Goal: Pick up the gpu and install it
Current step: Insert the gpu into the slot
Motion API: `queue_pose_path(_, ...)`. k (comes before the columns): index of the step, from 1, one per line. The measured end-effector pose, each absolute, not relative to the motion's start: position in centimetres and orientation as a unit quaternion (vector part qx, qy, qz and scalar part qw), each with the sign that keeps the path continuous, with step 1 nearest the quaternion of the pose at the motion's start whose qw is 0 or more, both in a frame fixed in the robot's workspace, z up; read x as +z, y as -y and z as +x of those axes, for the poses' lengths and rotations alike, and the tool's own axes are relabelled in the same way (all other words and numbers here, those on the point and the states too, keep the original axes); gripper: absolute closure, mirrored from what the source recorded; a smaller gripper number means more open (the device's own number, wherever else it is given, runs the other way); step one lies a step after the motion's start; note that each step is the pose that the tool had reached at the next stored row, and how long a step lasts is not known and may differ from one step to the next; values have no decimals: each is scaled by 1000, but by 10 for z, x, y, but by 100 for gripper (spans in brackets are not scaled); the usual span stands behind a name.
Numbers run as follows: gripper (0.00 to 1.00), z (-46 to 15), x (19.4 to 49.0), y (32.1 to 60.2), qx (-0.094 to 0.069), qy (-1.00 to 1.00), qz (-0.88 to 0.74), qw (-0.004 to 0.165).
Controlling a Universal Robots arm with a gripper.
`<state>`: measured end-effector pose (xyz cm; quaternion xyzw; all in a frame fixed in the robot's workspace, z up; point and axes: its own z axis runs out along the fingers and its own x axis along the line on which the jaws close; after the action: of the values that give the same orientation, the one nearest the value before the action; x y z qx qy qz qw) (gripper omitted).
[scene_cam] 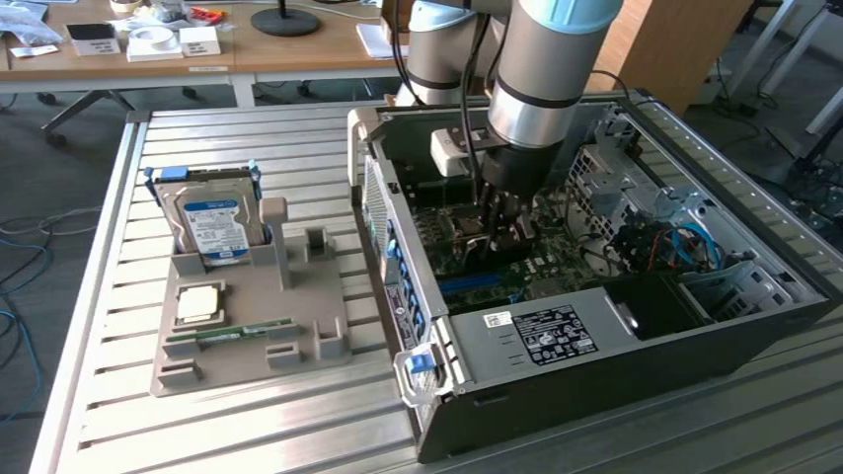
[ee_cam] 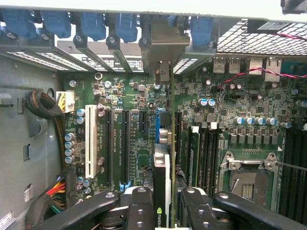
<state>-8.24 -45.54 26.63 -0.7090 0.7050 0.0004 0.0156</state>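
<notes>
As the tool (ee_cam: 165, 211) hangs inside the open computer case (scene_cam: 554, 405), its fingers stand partly closed on the gpu (ee_cam: 162, 175), clamped edge-on between them. The thin dark card's long axis runs straight ahead of the tool to its silver bracket (ee_cam: 165, 45), over the green motherboard (ee_cam: 139, 96); whether it is seated cannot be told.

The ribbed silver metal table (scene_cam: 264, 128), across the left of the exterior view, looks smooth and dully bright. The grey moulded plastic holder (scene_cam: 237, 360) is matt, the blue-labelled silver metal hard drive (scene_cam: 217, 222) satiny. The black sheet-metal computer case (scene_cam: 633, 385) is matt, its green motherboard (ee_cam: 139, 96) faintly glossy. The thin dark gpu card (ee_cam: 162, 187) carries a dull grey metal bracket (ee_cam: 165, 43).
</notes>
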Motion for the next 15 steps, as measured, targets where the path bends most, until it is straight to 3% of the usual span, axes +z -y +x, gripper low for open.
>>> queue_pose_path(15, 73, -83, 265, 455, 0, -706, -708, 15)
